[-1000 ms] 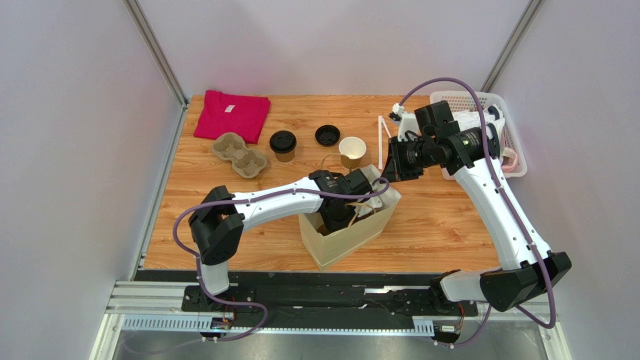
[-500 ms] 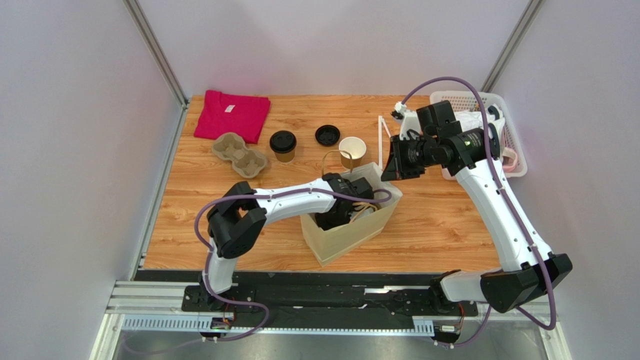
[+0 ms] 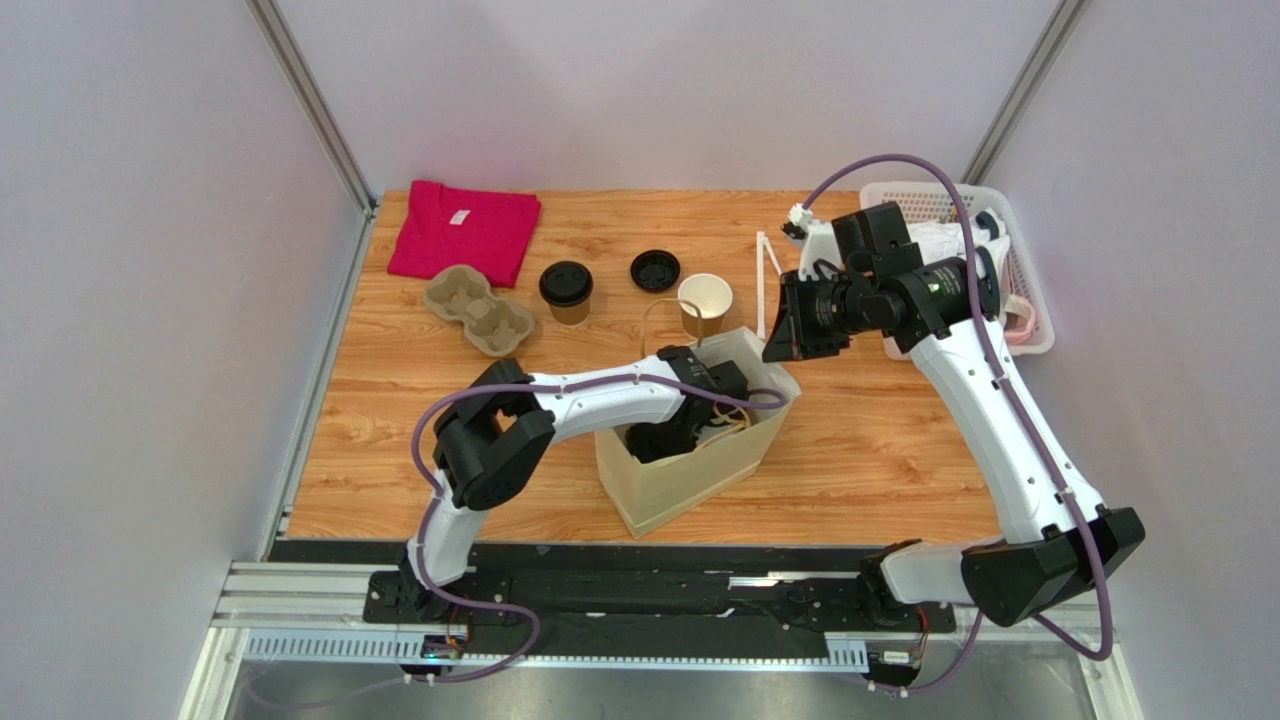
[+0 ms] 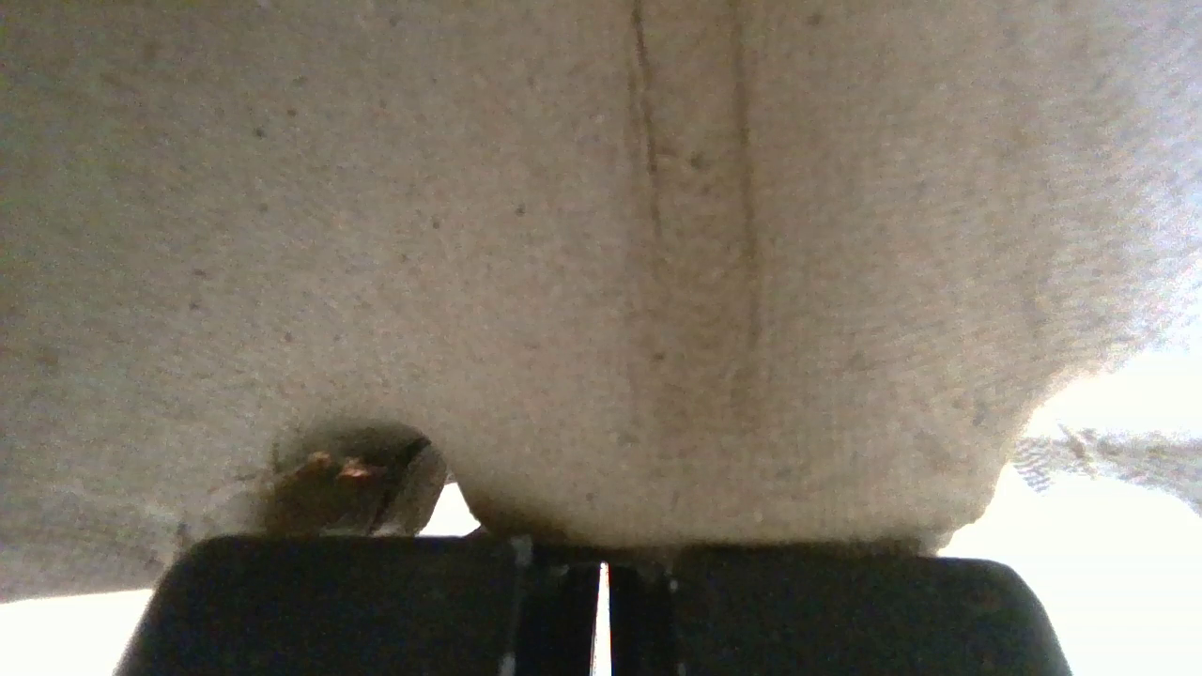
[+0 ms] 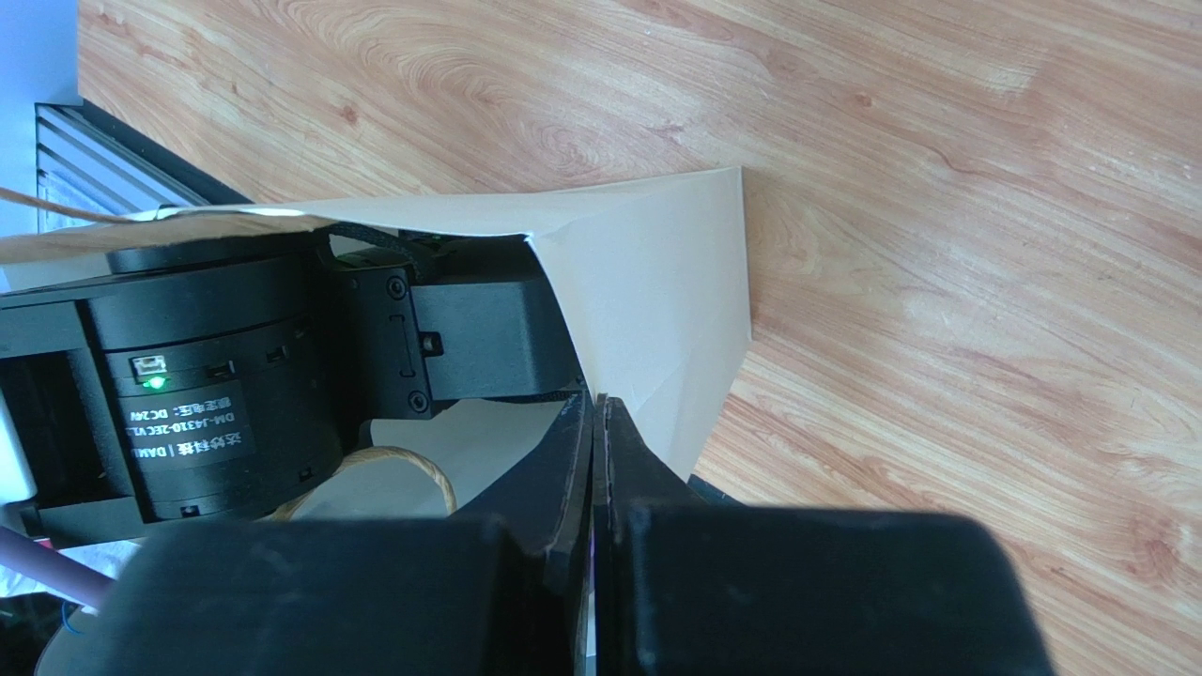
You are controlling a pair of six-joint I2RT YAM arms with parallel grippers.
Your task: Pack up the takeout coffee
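As seen from above, finds the takeout coffee upright beside the cup carrier, well apart from the left gripper, shut empty inside the paper bag, and the right gripper, shut at its rim.

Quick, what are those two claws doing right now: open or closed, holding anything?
Left gripper: closed, down inside the paper bag, nothing visibly held.
Right gripper: closed, pinching the paper bag's rim.
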